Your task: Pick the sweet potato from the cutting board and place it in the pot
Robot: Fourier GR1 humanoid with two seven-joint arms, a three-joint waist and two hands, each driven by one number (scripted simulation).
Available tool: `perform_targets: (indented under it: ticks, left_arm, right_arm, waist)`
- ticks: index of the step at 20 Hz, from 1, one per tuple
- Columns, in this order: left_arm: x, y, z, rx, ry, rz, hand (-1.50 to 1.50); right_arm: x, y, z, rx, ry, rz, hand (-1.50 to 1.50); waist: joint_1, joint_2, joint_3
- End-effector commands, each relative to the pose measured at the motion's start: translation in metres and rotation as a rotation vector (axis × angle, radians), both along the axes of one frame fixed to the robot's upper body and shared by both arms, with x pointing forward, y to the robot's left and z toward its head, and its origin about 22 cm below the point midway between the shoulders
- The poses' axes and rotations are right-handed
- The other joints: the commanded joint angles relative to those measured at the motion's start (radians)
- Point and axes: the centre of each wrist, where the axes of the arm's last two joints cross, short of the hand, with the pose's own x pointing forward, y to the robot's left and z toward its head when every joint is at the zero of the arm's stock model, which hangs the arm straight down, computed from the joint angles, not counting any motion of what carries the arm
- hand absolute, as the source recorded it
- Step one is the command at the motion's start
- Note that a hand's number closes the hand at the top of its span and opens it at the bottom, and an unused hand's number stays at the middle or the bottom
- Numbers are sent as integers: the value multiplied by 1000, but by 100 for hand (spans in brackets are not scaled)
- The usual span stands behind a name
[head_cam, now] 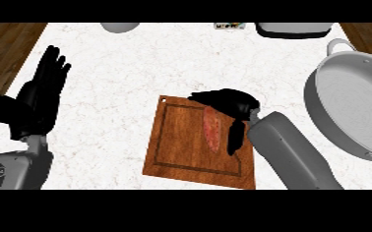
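Note:
A reddish sweet potato lies lengthwise on the brown wooden cutting board in the middle of the white counter. My right hand is over the board's far right part, fingers stretched out over the potato's far end and thumb hanging down along its right side. Part of the potato is hidden under the hand. The grey pot stands at the right edge of the view, to the right of the board. My left hand rests open at the left edge, fingers up.
A pale round object and a dark-based grey appliance sit along the counter's far edge, with a small label-like item between them. Brown wood shows past the counter's far corners.

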Motion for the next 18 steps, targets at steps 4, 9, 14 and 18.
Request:
perform_targets:
  ticks: [4, 9, 14, 18]
  left_arm:
    - [2, 2, 3, -6, -15, -26, 0]
    - [-2, 6, 1, -11, 12, -3, 0]
    - [7, 4, -5, 6, 0, 2, 0]
    - [-7, 12, 5, 8, 7, -2, 0]
  right_arm:
    - [1, 9, -30, -50, -14, 7, -150]
    - [-6, 2, -32, -56, -4, -33, -150]
    - [3, 6, -38, -67, -45, 136, 150]
    - [-1, 16, -48, -33, -95, 119, 150]
  waist:
    - [1, 1, 0]
    - [-2, -1, 0]
    - [-1, 1, 0]
    - [2, -1, 0]
